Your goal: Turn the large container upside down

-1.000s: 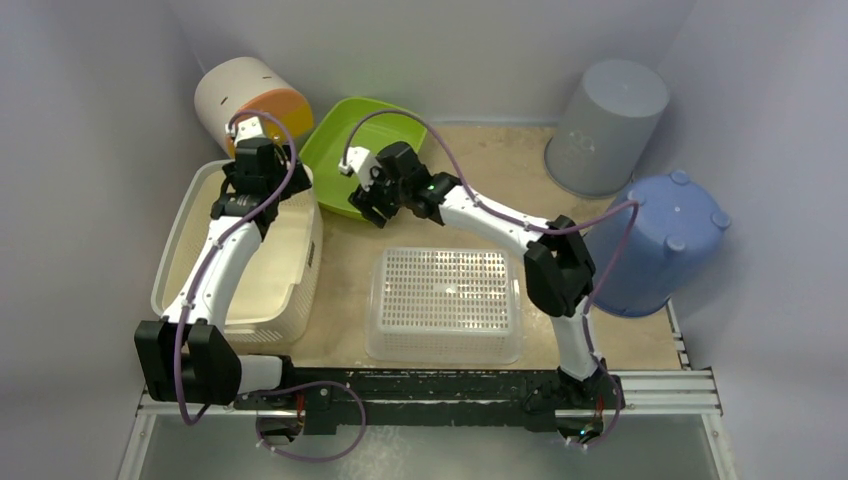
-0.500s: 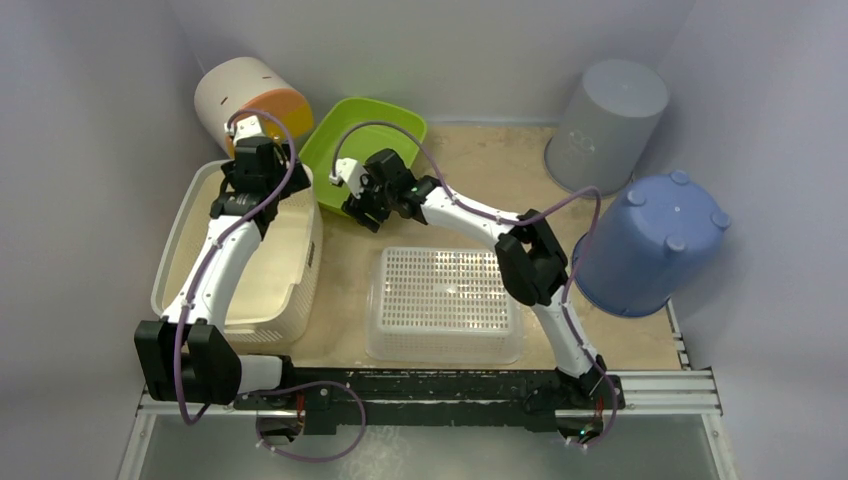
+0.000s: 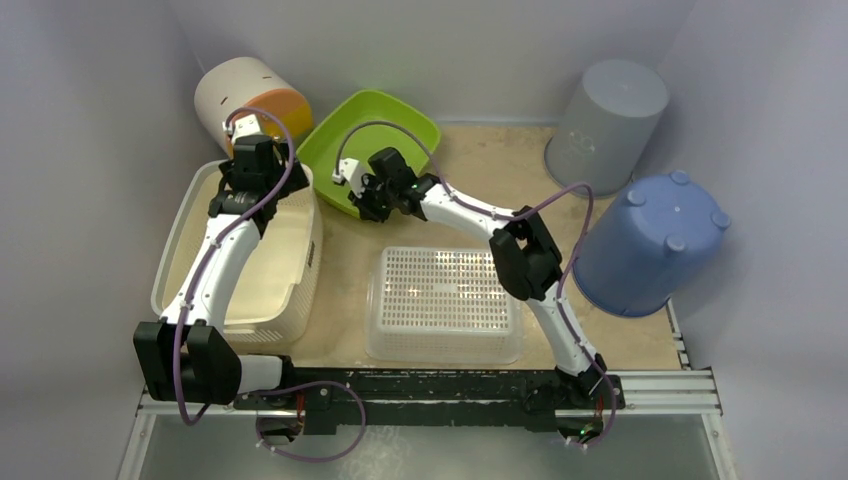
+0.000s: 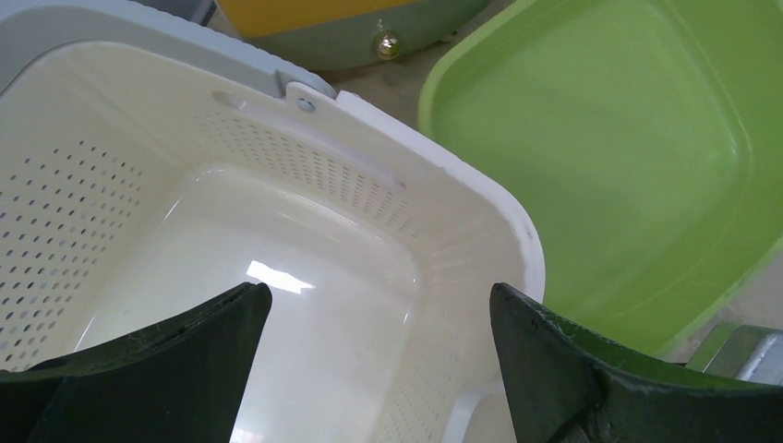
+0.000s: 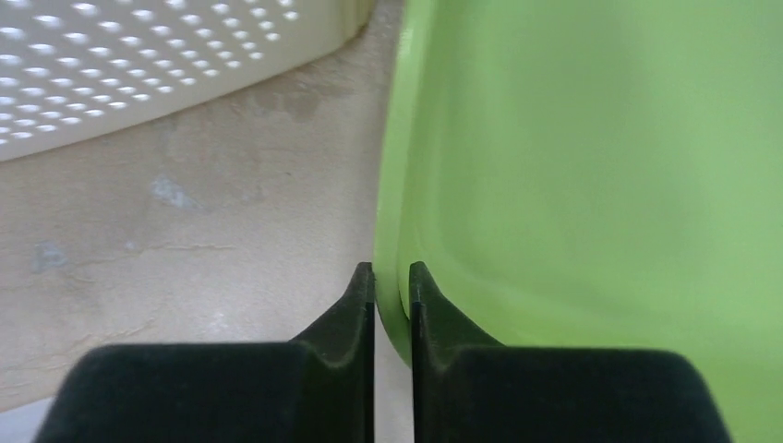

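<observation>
Pinching the rim of the green basin (image 5: 600, 185) between nearly closed fingers, the right gripper (image 5: 392, 277) seemed mid-grasp (the left gripper (image 4: 379, 295) hung spread above the white basket (image 4: 443, 185)), with a lift-and-roll likely needed next.

Glossy plastic tub (image 5: 600, 185); perhaps wooden, matt table (image 5: 185, 231)

left gripper (image 4: 379, 291): finger bases cut by the bottom edge; hidden under its wrist from above
right gripper (image 5: 391, 269): finger bases blurred; hidden under its wrist from above
green tub (image 3: 385, 108): near rim covered by the right wrist from above; runs off top and right edges in both wrist views
white basket (image 4: 305, 212): cut off left and bottom; far corner under the left arm from above
orange bin (image 3: 245, 95): partly behind the left wrist
mesh tray (image 3: 440, 300): far right corner under the right elbow
grey part (image 4: 743, 346): corner sliver, can't identify
</observation>
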{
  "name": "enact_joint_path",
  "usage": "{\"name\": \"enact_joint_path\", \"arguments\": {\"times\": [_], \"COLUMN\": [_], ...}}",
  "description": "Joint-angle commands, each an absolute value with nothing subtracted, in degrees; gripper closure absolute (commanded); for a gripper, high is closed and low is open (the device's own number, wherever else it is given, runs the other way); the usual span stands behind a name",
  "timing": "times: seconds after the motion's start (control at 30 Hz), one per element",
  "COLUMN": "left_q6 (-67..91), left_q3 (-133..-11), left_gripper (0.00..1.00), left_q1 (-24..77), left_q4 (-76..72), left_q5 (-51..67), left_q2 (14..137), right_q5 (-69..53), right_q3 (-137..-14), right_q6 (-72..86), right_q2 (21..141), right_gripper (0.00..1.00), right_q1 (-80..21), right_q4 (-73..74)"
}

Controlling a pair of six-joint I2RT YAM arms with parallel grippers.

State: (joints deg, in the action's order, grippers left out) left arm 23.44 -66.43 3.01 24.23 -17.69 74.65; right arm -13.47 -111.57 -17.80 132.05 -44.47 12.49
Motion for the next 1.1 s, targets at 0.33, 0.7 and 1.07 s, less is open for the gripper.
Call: {"name": "enact_joint_path", "arguments": {"times": [0.33, 0.7, 1.07], "left_q6": [24.4, 24.1, 23.6], "left_q3": [-68.1, -68.6, -68.4], "left_gripper": [0.09, 0.10, 0.09], "left_q1": [2.6, 2.6, 2.6], "left_q4": [23.5, 25.5, 25.9], "left_q5": [-20.1, -21.4, -21.5], "left_q2": [70.8, 66.9, 65.8], "right_q5": [-24.6, -51.8, -46.1], "right_q3": [-117.8, -119.1, -91.4], "right_q6": [-3.9, 34.8, 83.5], "right_q2": [125.6, 118.6, 118.7], "right_gripper": [1.00, 1.00, 1.00], "right_q1": [-35.7, -31.0, -25.9], "right_q4": [10.4, -23.7, -78.1]}}
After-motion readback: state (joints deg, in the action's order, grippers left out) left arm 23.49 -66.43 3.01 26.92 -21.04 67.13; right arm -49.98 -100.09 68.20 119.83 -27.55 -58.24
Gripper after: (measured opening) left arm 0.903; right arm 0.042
